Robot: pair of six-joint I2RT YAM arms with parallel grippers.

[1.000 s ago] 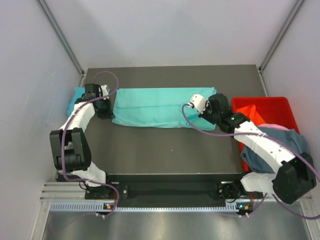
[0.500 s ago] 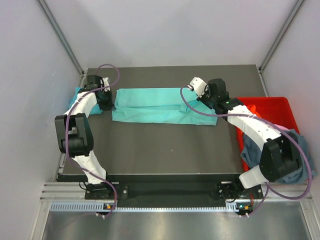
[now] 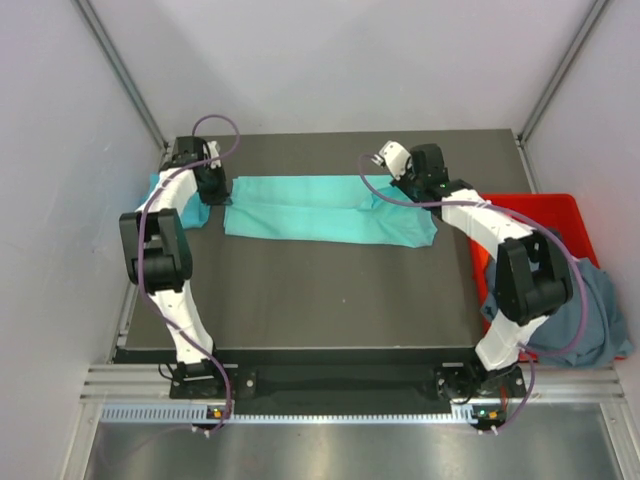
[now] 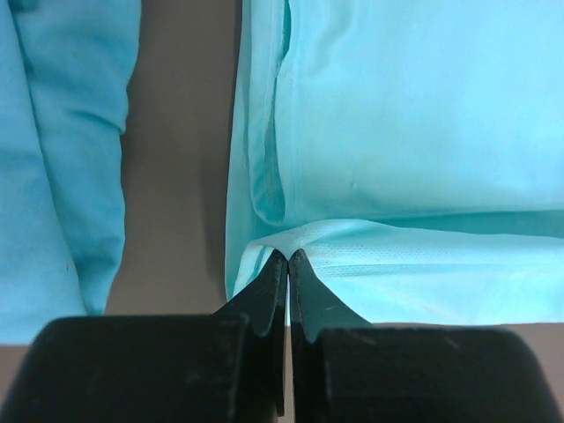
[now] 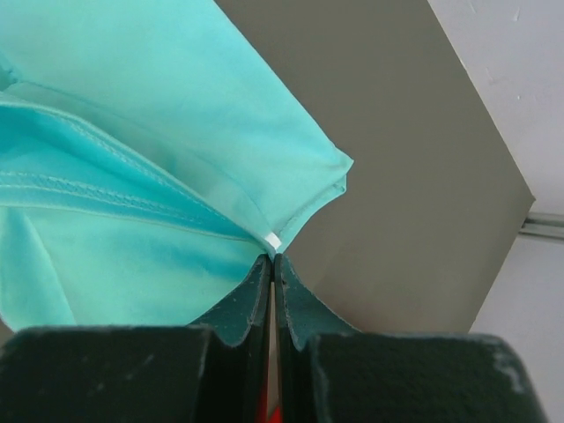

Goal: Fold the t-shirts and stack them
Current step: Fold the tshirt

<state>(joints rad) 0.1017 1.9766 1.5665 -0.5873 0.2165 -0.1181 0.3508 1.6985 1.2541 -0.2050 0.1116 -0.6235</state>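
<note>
The mint-teal t-shirt lies folded into a long strip across the far half of the table. My left gripper is shut on its left end; the left wrist view shows the pads pinching a fold of the shirt. My right gripper is shut on the right end, pinching a hemmed corner with a white tag of the shirt. The cyan-blue t-shirt lies bunched at the far left edge; it also shows in the left wrist view. The slate grey-blue t-shirt hangs over the crate.
A red plastic crate stands off the table's right side. Grey booth walls close in on the left, back and right. The dark tabletop stretches from the shirt to the arm bases. The table's far right corner shows in the right wrist view.
Both grippers have moved toward the far edge while holding the mint-teal shirt, carrying its near edge over so the strip is narrower. The grey-blue shirt is more exposed as the right arm stretched forward.
</note>
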